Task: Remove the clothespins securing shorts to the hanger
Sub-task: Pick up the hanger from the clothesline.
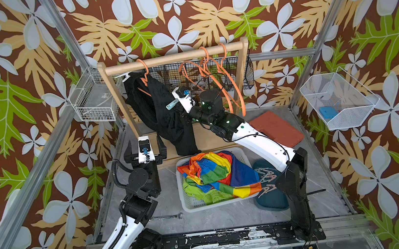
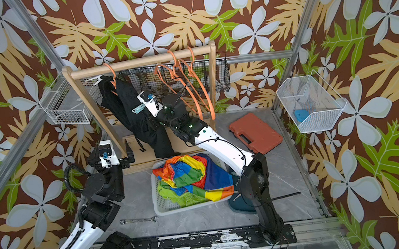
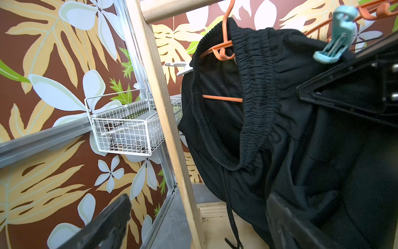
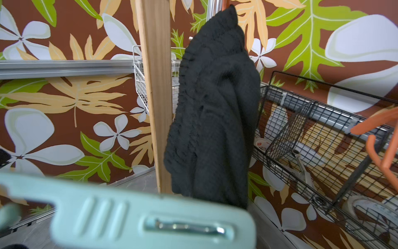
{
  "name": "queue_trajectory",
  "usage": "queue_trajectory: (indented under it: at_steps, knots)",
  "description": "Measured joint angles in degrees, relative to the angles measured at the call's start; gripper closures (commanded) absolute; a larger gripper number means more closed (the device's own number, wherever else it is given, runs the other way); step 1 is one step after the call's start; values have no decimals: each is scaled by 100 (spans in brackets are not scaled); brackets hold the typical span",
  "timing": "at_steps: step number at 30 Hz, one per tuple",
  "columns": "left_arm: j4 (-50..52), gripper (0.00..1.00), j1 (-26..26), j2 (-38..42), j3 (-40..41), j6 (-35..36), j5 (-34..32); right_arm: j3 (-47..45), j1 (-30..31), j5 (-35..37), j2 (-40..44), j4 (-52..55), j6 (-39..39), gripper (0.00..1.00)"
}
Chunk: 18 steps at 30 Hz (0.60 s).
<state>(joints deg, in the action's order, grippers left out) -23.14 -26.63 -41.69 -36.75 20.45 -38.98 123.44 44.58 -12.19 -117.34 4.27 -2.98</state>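
Black shorts (image 1: 161, 114) hang from an orange hanger (image 1: 145, 77) at the left end of the wooden rail. A whitish clothespin (image 1: 124, 76) sits on the waistband's left end. My right gripper (image 1: 178, 101) is shut on a mint clothespin (image 1: 172, 104), which stands just in front of the black shorts (image 4: 215, 107), apart from the cloth; it fills the near edge of the right wrist view as a mint clothespin (image 4: 150, 224). My left gripper (image 1: 145, 148) is open and empty, raised beside the rack's left post. Colour-blocked shorts (image 1: 214, 174) and lime green shorts (image 1: 201, 196) lie in a white basket (image 1: 184, 203).
Loose clothespins (image 1: 265, 176) lie on a teal dish (image 1: 271, 201) by the right arm. Empty orange hangers (image 1: 224, 81) hang before a black wire basket (image 1: 241, 74). A red case (image 1: 278, 129), a wrench (image 1: 165, 218) and two white wire baskets (image 1: 93, 101) (image 1: 338, 99) surround the rack.
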Motion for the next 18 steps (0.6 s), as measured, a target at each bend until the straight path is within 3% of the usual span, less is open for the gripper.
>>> queue_trajectory:
  at_steps: [8, 18]
  knots:
    - [0, 0, 11, 4, 0, 0, 2, -413, -96, -87, 291, -223, 133, 100]
    - [-2, 0, 17, 7, 13, 0, 0, -221, -103, -79, 422, -391, 229, 100]
